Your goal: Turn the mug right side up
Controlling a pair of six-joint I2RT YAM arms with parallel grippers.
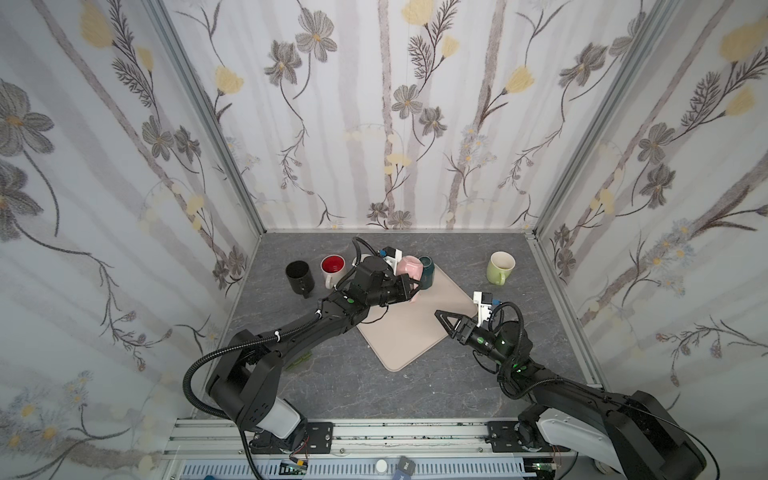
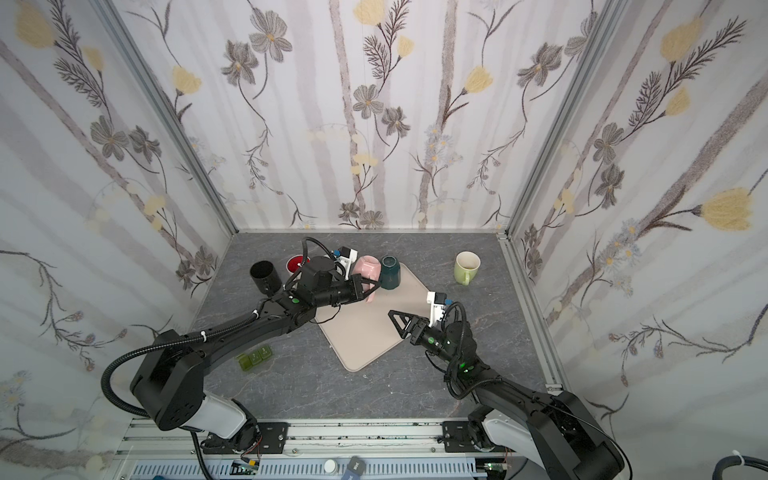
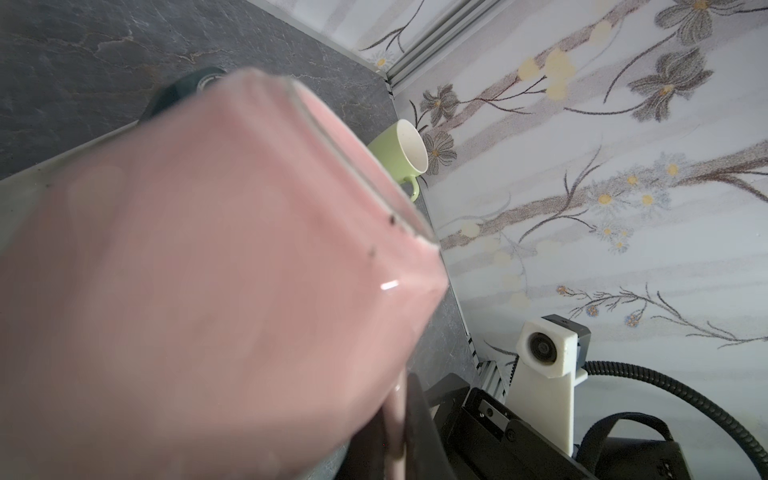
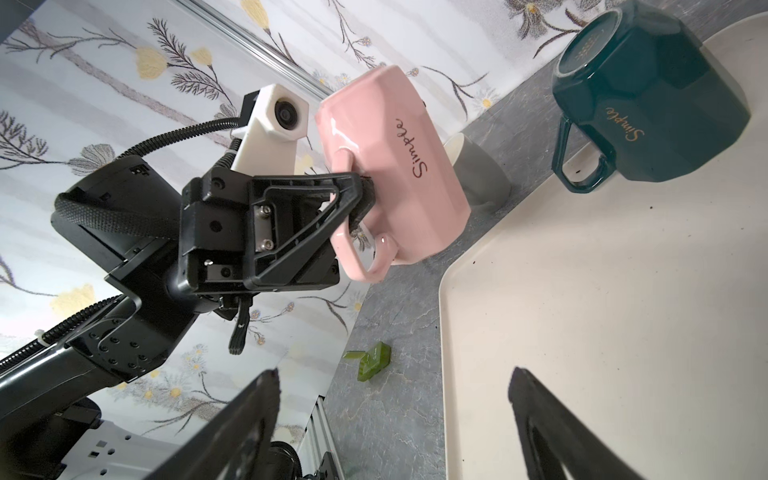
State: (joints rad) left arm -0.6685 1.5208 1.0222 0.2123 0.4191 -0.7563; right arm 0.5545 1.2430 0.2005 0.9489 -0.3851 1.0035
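Note:
My left gripper (image 1: 413, 289) (image 2: 370, 286) (image 4: 361, 195) is shut on the handle of a pink mug (image 1: 409, 266) (image 2: 366, 266) (image 4: 399, 166). The mug hangs tilted above the back corner of the beige mat (image 1: 403, 332) (image 4: 602, 311), its base still uppermost. It fills the left wrist view as a pink blur (image 3: 208, 270). A dark green mug (image 1: 428, 272) (image 2: 390, 272) (image 4: 648, 104) stands upside down on the mat just beside it. My right gripper (image 1: 442, 318) (image 2: 395, 318) (image 4: 392, 378) is open and empty over the mat's right edge.
Upright on the grey table: a light green mug (image 1: 500, 267) (image 3: 399, 153) at the back right, a black mug (image 1: 299, 276) and a white mug with a red inside (image 1: 333, 269) at the back left. A grey mug (image 4: 482, 174) stands to the left of the pink one. Small green blocks (image 2: 254, 356) lie front left.

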